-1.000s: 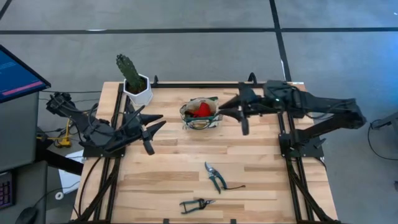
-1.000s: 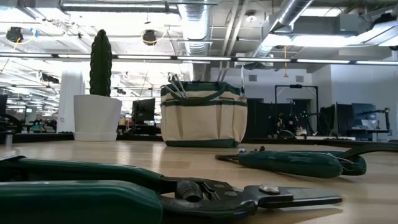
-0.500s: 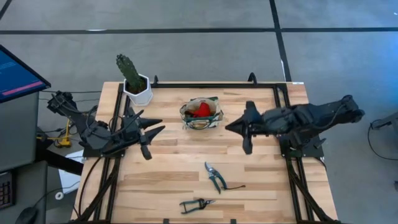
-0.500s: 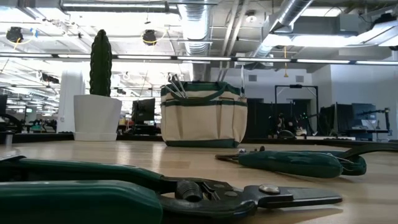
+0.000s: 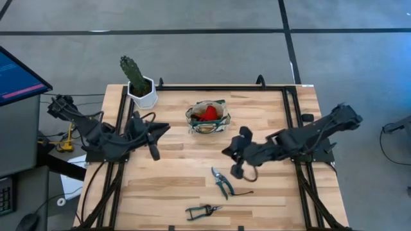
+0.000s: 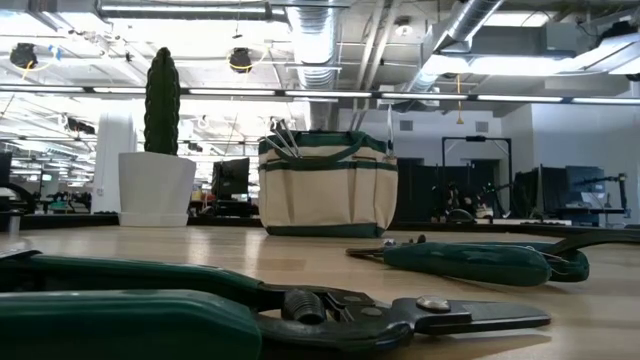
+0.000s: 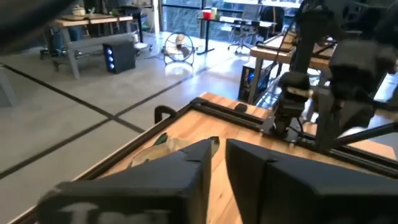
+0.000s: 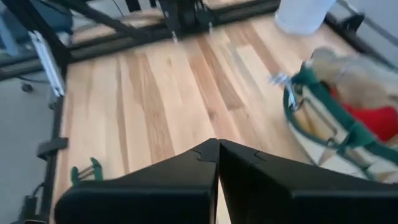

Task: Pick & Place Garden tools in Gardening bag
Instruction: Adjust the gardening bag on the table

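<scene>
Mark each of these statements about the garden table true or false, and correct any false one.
1. Two pairs of green-handled pruning shears lie on the table, outside the gardening bag. True.
2. The gardening bag lies tipped on its side. False: it stands upright, with tool handles sticking out of the top.
3. The right gripper is shut and empty, above the table near the shears. True.
4. The cactus stands in a white pot at a back corner of the table. True.
5. The left gripper holds a trowel. False: it holds nothing.
</scene>
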You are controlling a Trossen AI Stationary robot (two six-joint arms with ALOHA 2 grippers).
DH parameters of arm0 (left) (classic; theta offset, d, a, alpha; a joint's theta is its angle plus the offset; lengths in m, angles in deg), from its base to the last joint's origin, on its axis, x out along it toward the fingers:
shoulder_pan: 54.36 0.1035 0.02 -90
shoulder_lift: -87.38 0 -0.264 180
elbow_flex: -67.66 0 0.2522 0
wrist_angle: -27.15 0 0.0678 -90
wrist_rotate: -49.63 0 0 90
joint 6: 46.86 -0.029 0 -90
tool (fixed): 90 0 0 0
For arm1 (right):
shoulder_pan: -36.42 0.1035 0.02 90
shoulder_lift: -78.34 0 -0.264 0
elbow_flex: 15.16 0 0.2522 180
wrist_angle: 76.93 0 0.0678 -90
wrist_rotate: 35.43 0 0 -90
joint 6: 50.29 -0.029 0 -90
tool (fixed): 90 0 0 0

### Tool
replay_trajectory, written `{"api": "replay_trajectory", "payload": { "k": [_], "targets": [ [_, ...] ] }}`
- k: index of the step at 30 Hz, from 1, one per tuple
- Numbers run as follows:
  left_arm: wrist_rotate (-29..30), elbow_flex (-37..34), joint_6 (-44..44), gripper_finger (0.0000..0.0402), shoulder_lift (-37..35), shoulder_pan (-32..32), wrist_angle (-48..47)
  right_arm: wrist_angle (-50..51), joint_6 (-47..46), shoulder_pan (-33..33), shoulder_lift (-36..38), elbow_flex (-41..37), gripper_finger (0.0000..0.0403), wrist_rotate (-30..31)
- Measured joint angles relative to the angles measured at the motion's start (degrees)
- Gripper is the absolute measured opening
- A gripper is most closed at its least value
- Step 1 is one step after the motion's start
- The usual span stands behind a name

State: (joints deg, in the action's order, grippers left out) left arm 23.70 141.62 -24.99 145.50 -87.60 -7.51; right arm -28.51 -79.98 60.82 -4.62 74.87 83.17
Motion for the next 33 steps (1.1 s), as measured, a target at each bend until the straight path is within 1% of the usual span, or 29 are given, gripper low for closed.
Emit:
{"api": "replay_trajectory", "payload": {
  "k": [3, 4, 10, 15, 21, 25, 30, 33],
  "targets": [
    [-3.9, 0.0, 0.1, 0.0009, 0.0, 2.5, -1.3, -1.2, -2.0, -0.2, -3.3, 0.0, 0.0, 0.0],
    [-5.4, 0.0, 0.3, 0.0005, 0.1, 3.7, -1.3, -1.0, -2.8, -0.2, -4.3, 0.0, 0.0, 0.0],
    [-13.3, 0.0, 1.3, 0.0002, 2.6, 12.7, -2.9, -2.5, -7.4, -0.9, -10.1, 0.0, 0.0, 1.1],
    [-22.7, 0.0, 1.4, 0.0001, 6.8, 21.6, -3.0, -5.4, -7.5, -1.2, -13.5, 0.1, 0.0, 1.7],
    [-35.7, 0.0, 1.0, 0.0001, 11.4, 33.9, -2.9, -7.1, -7.3, -1.7, -15.9, 0.0, 0.0, 3.1],
    [-43.7, 0.0, -2.6, 0.0001, 13.3, 42.7, -2.7, -7.2, -7.3, -1.9, -17.0, 0.0, 0.0, 5.4],
    [-58.3, 0.0, -6.4, 0.0001, 15.7, 54.0, -1.8, -8.5, -6.8, -3.4, -16.8, -0.7, 0.0, 6.5],
    [-62.2, 0.0, -7.8, 0.0001, 18.1, 58.2, -0.3, -10.3, -5.9, -5.1, -16.8, -2.6, 0.0, 6.6]
  ]
}}
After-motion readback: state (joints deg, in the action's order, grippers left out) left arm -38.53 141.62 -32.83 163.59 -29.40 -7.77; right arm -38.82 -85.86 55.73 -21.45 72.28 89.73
